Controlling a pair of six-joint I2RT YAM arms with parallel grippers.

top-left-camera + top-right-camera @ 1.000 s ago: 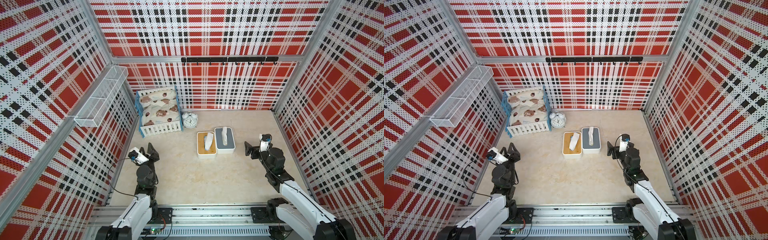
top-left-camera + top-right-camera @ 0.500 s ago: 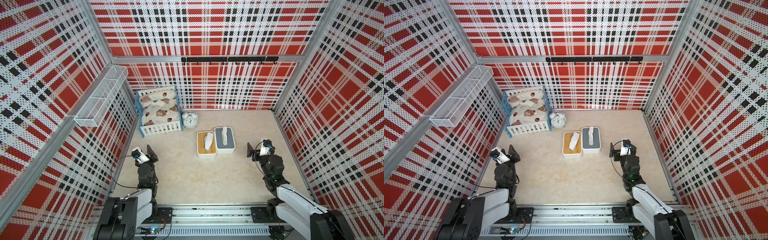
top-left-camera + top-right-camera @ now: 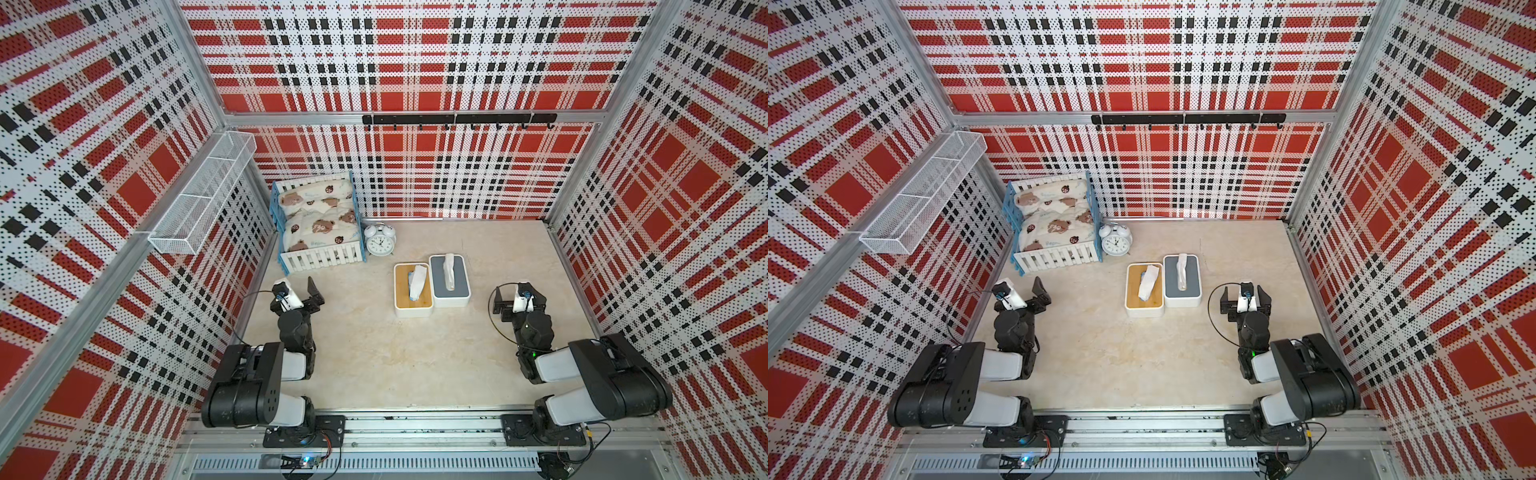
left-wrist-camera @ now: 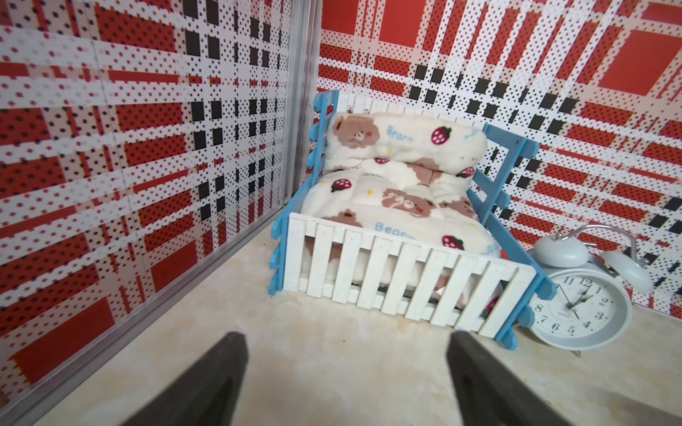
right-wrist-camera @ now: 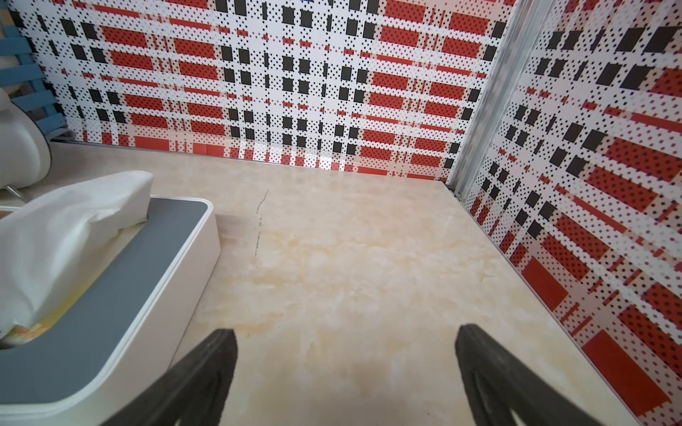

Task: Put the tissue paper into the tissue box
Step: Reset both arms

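1. Near the centre in both top views, on the beige worktop (image 3: 374, 357), two tissue boxes stand touching side by side: the white box with the bamboo lid (image 3: 402, 291) and, to its right in the frame, the white box with the grey lid (image 3: 460, 286).
2. One white tissue paper (image 3: 417, 281) rises from the bamboo lid and a second white tissue (image 3: 449, 272) from the grey lid. I judge the paper is already housed.
3. Both boxes and both tissues have their long axis running from the lower to the upper part of the frame.
4. My right pincer (image 5: 345, 330) is apart and empty, just right of the grey-lidded box and the nearer to it. That box fills the lower left of my right wrist view.
5. My left pincer (image 4: 347, 335) is also apart and empty. It faces the blue-and-white toy bed (image 4: 406, 287) and the white alarm clock (image 4: 579, 310), and the boxes lie off to its right, outside its wrist view.
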